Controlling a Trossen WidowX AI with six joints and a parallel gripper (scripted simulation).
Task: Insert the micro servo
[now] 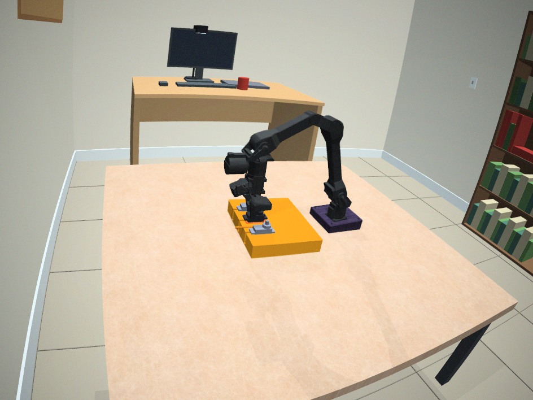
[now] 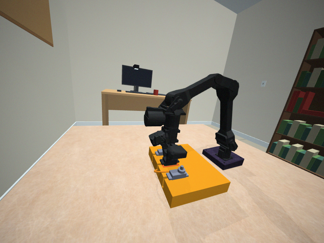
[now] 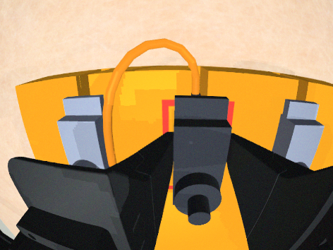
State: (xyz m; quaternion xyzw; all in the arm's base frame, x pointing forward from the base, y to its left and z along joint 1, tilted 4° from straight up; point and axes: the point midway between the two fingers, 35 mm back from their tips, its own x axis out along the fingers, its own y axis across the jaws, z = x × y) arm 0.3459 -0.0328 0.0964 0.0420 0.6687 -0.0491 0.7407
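a: top view first. where does the tool (image 1: 254,217) (image 2: 169,162) (image 3: 200,139) stand?

b: low over the orange deck (image 1: 297,224) (image 2: 198,175) (image 3: 148,116), which rests on the bench (image 1: 193,301) (image 2: 104,183) (image 3: 141,21). a grey servo (image 1: 261,227) (image 2: 177,173) (image 3: 81,141) sits on the deck just beside the tool, and a second grey servo (image 1: 242,207) (image 2: 158,152) (image 3: 304,138) on its other side. the arm's dark purple base (image 1: 344,226) (image 2: 229,164) is apart from the deck.

a: exterior view?

b: part of the red outline (image 2: 171,165) (image 3: 166,116) shows at the foot of the tool. the cable (image 2: 160,171) (image 3: 121,65) shows as an orange loop reaching past the deck's edge. the held part is hidden here.

a: wrist view. state of the tool?

b: closed on the loose micro servo (image 3: 202,148), gripped between both fingers. its output shaft (image 3: 199,210) is visible on top. the servo is at the red outline, directly between the fingertips. full seating of the ears cannot be confirmed.

a: and the cable?

b: it leaves the servo's far end, arches over the deck's edge and curves back alongside the nearer grey servo. release is not done.
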